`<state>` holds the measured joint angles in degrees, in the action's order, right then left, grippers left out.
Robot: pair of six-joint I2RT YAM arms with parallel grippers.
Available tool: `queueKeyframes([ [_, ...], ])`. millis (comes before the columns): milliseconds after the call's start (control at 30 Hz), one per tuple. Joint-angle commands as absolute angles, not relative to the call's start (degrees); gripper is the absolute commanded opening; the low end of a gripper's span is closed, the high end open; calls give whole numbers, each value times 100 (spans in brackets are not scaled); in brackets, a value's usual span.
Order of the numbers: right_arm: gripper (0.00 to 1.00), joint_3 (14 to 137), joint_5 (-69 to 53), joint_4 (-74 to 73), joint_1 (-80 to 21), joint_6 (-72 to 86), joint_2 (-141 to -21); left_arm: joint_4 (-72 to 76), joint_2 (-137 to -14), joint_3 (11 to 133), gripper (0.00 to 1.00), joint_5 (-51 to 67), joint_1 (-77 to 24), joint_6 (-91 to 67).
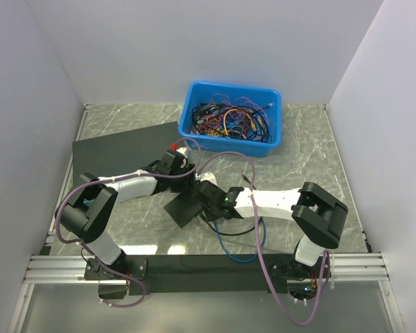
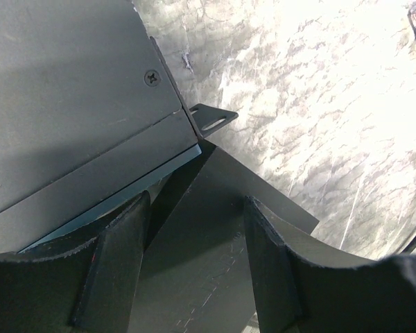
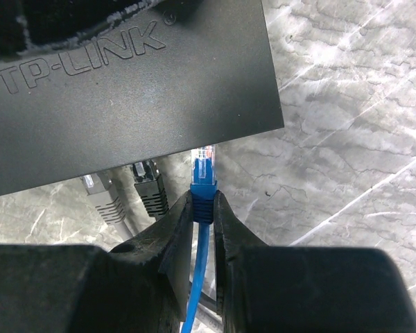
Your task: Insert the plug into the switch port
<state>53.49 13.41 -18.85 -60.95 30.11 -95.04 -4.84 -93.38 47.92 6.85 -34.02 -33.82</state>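
- The right gripper [image 3: 203, 207] is closed tight on the blue boot of the plug [image 3: 204, 165], with a finger on each side.
- In the right wrist view the plug's clear tip points to 12 o'clock and sits at the near edge of the small black box [image 3: 125, 90], which is marked TP-LINK.
- The switch port itself is hidden under that edge, so I cannot tell whether the tip has gone in.
- At 9 o'clock of the plug, a black connector [image 3: 147, 179] and a grey connector [image 3: 99, 189] stand at the same edge.
- The blue cable [image 3: 197, 277] trails to 6 o'clock between the fingers.
- The left gripper [image 2: 197, 208] stands part open over the small box and clamps nothing. Whether it touches the box is unclear.
- The large black unit [image 2: 69, 90] lies at 10 o'clock of it.
- From above, the blue bin [image 1: 193, 104] of tangled cables sits at 1 o'clock on the table [image 1: 319, 159].
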Motion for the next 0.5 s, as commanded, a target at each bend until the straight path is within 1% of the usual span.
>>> queueKeyframes([
  [0,0,5730,1406,-1758,-6117,2909,-9475,-624,-9431,4606,61,756,-3419,-3296],
  [467,0,5880,1327,-1635,-6108,2865,-9694,-598,-9387,4500,61,730,-3419,-3287],
])
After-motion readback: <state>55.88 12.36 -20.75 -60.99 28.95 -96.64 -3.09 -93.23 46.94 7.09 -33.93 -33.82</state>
